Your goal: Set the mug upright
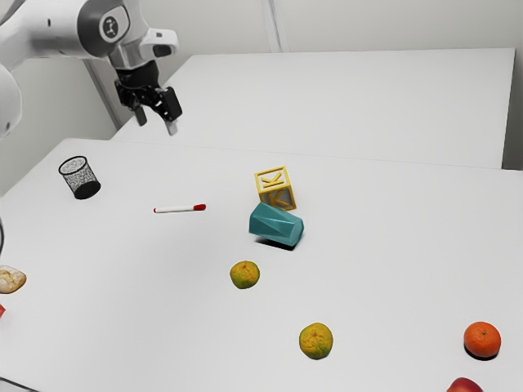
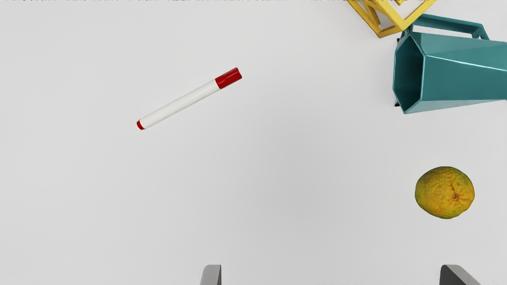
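The teal faceted mug [image 1: 276, 225] lies on its side on the white table, close against a yellow block. In the wrist view the mug [image 2: 455, 71] shows its dark open mouth, and its handle lies on the side toward the yellow block. High above the table, toward the exterior view's upper left, hangs my gripper [image 1: 157, 124], well apart from the mug. My gripper [image 2: 330, 275] is open in the wrist view, its fingertips wide apart with nothing between them.
Near the mug are the yellow block [image 1: 275, 188], a red-capped marker [image 1: 180, 209] and a green-yellow fruit [image 1: 244, 274]. A second such fruit [image 1: 315, 340] and an orange [image 1: 482, 339] lie farther off. A black mesh cup [image 1: 79, 177] stands at the exterior view's left.
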You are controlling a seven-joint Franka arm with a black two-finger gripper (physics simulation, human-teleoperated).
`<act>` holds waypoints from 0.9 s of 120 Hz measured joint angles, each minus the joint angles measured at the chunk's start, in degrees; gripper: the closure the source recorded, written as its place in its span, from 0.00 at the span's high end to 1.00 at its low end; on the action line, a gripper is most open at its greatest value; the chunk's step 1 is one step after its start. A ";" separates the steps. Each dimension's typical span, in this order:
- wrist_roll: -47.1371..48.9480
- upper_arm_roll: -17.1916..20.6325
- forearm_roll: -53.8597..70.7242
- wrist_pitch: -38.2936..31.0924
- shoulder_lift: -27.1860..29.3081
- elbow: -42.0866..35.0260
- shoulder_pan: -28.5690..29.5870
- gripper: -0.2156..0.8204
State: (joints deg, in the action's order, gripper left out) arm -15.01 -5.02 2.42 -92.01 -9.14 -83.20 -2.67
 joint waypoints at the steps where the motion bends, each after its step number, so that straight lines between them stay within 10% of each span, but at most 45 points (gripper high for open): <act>1: -0.01 -0.01 -0.07 -0.02 0.04 -0.06 0.00 0.79; 56: -0.33 -10.73 -24.77 -1.88 3.19 -17.06 -5.95 0.79; 108: -4.20 -11.69 -39.38 -5.03 -10.49 -14.22 -6.05 0.79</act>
State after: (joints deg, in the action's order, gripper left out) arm -19.21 -16.71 -36.97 -97.04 -19.63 -97.41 -8.72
